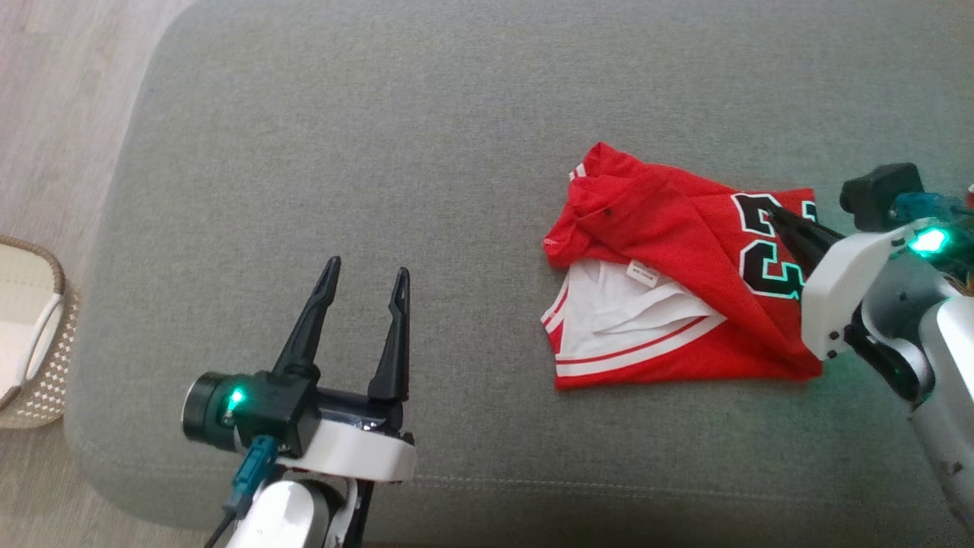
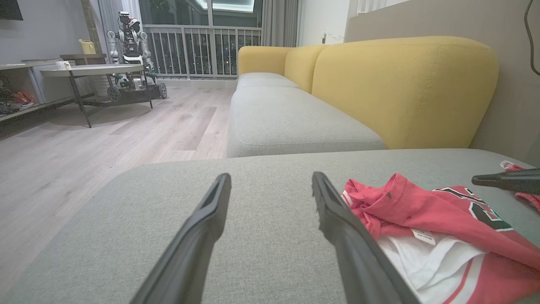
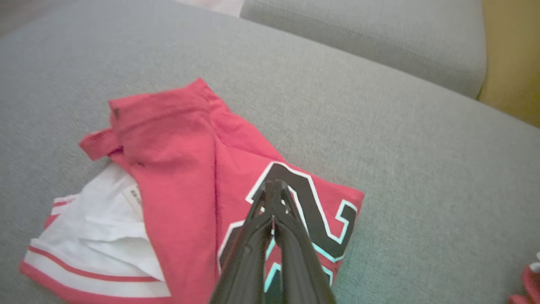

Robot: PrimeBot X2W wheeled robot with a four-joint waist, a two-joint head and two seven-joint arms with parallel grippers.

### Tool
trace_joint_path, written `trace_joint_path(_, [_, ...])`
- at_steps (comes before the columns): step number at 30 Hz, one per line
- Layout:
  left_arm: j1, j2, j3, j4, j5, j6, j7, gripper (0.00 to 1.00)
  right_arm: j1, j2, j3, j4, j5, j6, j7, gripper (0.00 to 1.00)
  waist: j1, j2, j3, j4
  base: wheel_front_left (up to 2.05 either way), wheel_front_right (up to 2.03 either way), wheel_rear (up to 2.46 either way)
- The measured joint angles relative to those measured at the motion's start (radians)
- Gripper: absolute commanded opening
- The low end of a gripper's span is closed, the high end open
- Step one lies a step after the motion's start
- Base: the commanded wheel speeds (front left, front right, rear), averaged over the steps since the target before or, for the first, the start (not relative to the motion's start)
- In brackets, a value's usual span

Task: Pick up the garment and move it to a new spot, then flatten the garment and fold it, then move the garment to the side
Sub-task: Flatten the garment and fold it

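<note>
Fingers (image 3: 249, 253) of the right gripper (image 1: 770, 213) are pressed together above the jersey (image 1: 654, 228); the left gripper (image 1: 367, 268) is spread at 7 o'clock. The jersey lies at 3 o'clock on the grey cushion (image 1: 380, 152), long axis 10-to-4; wood floor (image 1: 46, 114) is at 9.

A wide grey upholstered seat cushion (image 1: 365, 175) spans the head view. A red jersey (image 1: 654, 228) lies on it, right of centre, loosely folded, white lining and striped hem toward its lower left, black numerals at right.

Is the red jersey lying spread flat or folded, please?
Folded over loosely: the red jersey has overlapping layers, with its white inside showing beneath.
</note>
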Motion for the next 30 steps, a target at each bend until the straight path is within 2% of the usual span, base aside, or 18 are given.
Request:
trace_joint_path(5, [0.000, -0.004, -0.002, 0.004, 0.001, -0.012, 0.000, 1.00, -0.058, -0.022, 0.087, 0.134, 0.089, 0.000, -0.032, 0.00, 0.0000, 0.0000, 0.004, 0.021, 0.00, 0.00, 0.00])
trace_joint_path(12, [0.000, -0.007, 0.002, 0.007, 0.001, -0.014, 0.000, 1.00, -0.074, -0.024, 0.276, 0.158, 0.257, 0.000, -0.060, 0.00, 0.0000, 0.0000, -0.004, 0.022, 0.00, 0.00, 0.00])
trace_joint_path(16, [0.005, -0.010, 0.002, 0.008, 0.008, -0.015, 0.000, 1.00, -0.072, -0.051, 0.395, 0.095, 0.359, 0.000, -0.058, 0.00, 0.0000, 0.0000, -0.016, 0.012, 0.00, 0.00, 0.00])
trace_joint_path(22, [0.025, -0.011, 0.006, 0.007, 0.010, -0.015, 0.000, 1.00, -0.064, -0.137, 0.543, -0.076, 0.504, 0.000, -0.042, 0.00, 0.0000, 0.0000, -0.024, -0.005, 0.00, 0.00, 0.00])
trace_joint_path(27, [0.025, -0.012, 0.008, 0.007, 0.016, -0.015, 0.000, 1.00, -0.035, -0.189, 0.567, -0.160, 0.563, 0.000, -0.056, 0.00, 0.0000, 0.0000, -0.023, -0.011, 0.00, 0.00, 0.00])
trace_joint_path(30, [0.025, -0.013, 0.010, 0.005, 0.017, -0.015, 0.000, 1.00, -0.041, -0.195, 0.479, -0.141, 0.573, 0.000, -0.132, 0.00, 0.0000, 0.0000, -0.021, -0.015, 0.00, 0.00, 0.00])
